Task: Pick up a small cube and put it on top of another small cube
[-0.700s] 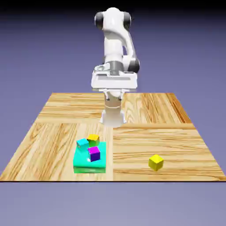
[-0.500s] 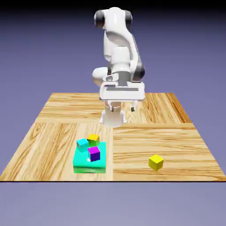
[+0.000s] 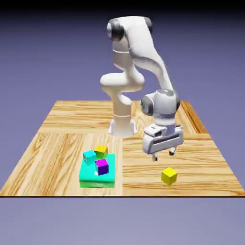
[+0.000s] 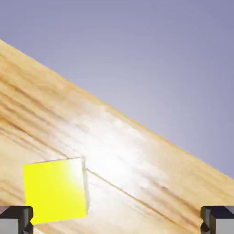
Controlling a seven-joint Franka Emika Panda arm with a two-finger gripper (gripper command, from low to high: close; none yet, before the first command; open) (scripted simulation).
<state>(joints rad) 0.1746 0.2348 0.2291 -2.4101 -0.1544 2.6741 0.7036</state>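
Claw: your claw (image 3: 163,154) hung with its jaws wide apart and nothing between them, above the table and up-left of the yellow cube (image 3: 169,176) in the exterior view.
Fingers: in the hand view you saw the two grey fingertips (image 4: 16,219) at the bottom corners, far apart, with part of the yellow cube and bare wood between them.
Yellow cube: it sat alone on the wooden table (image 3: 57,143), well apart from the teal block (image 3: 91,176), toward the exterior view's right; its edges were turned slightly askew to the table's front edge.
Yellow cube in the hand view: it showed large at lower left (image 4: 55,191), just beside the left fingertip and partly between the two.
Teal block: a flat teal slab lay on the table, near the front edge, toward the exterior view's left of the yellow cube.
Purple cube: the purple cube (image 3: 102,166) rested on top of the teal block, near its middle.
Cyan cube: the cyan cube (image 3: 89,156) sat at the teal block's far left corner, seemingly on it.
Orange-and-green cube: this cube (image 3: 101,151) stood at the teal block's far edge, just beside the cyan cube; you could not tell whether it rested on the block or behind it.
Arm: the white arm (image 3: 143,52) arched from its base, behind the teal block, down toward the yellow cube.
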